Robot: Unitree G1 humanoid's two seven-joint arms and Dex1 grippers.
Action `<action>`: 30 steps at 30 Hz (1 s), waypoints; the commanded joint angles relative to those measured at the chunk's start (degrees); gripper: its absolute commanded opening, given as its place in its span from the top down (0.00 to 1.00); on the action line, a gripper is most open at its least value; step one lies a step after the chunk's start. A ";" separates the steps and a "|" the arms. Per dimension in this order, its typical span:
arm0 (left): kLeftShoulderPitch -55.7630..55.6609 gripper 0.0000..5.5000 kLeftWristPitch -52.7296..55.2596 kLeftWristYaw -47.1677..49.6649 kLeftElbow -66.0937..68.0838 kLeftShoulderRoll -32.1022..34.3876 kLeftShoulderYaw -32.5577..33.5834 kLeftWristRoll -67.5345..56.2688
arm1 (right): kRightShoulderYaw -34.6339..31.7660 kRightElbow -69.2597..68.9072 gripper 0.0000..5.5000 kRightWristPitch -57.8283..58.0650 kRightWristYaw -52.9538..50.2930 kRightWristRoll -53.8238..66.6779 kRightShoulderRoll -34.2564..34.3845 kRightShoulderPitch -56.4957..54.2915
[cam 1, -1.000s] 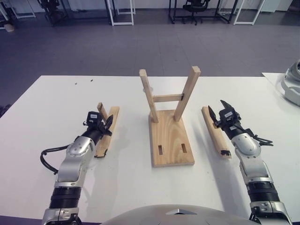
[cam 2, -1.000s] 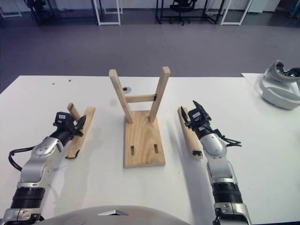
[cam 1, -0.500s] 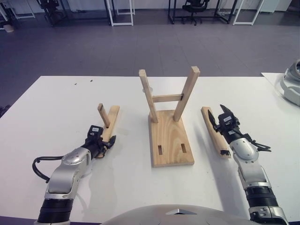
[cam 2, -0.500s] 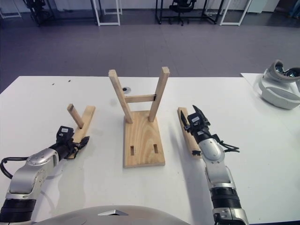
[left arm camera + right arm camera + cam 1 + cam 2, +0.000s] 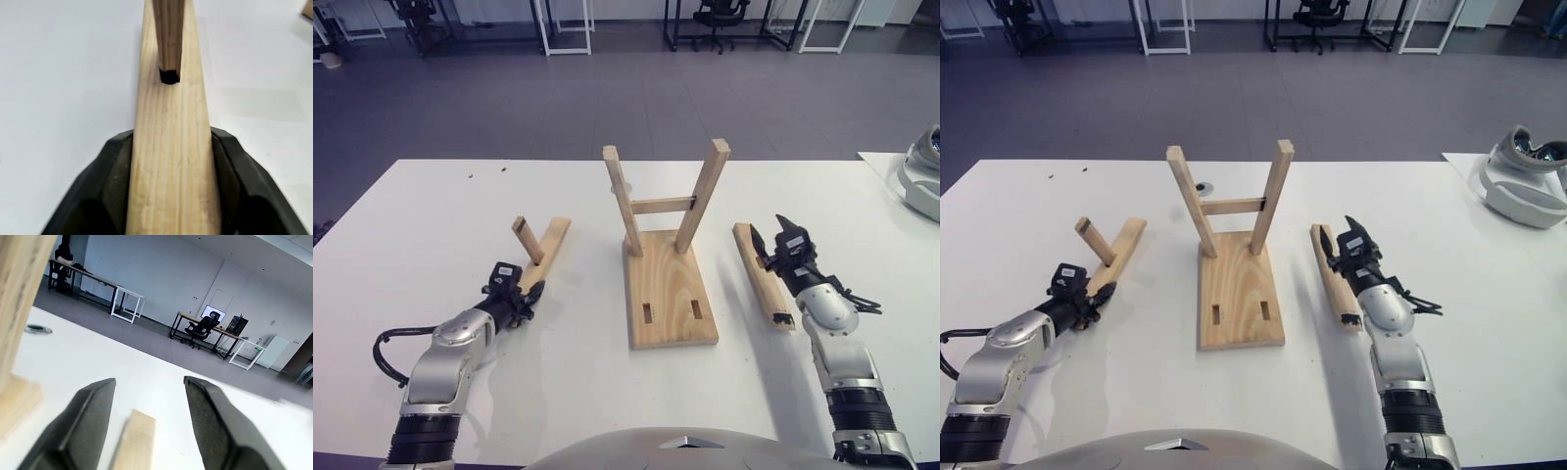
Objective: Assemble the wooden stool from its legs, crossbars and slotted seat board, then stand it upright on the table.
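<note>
Status: approx. half done. Seat board [image 5: 671,294] lies flat, centre of worktop [image 5: 431,215]. One leg pair [image 5: 668,201] w/ crossbar [image 5: 663,205] is fitted at the far end; near slots [image 5: 648,313] vacant.

Left gripper [image 5: 529,292]: jaws closed on loose leg [image 5: 168,161] w/ stub crossbar [image 5: 527,240].

Right gripper [image 5: 767,233]: jaws apart over second loose leg [image 5: 761,272], no grip.

Remaining: join, insert, upright.

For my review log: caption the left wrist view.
Left gripper clamps a wooden leg bearing a crossbar, on the white table.
</note>
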 commanded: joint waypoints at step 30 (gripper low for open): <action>-24.87 0.56 -4.44 -11.16 -23.09 4.25 -15.19 -6.64 | -2.67 -15.58 0.81 31.39 -23.42 59.44 15.87 -31.05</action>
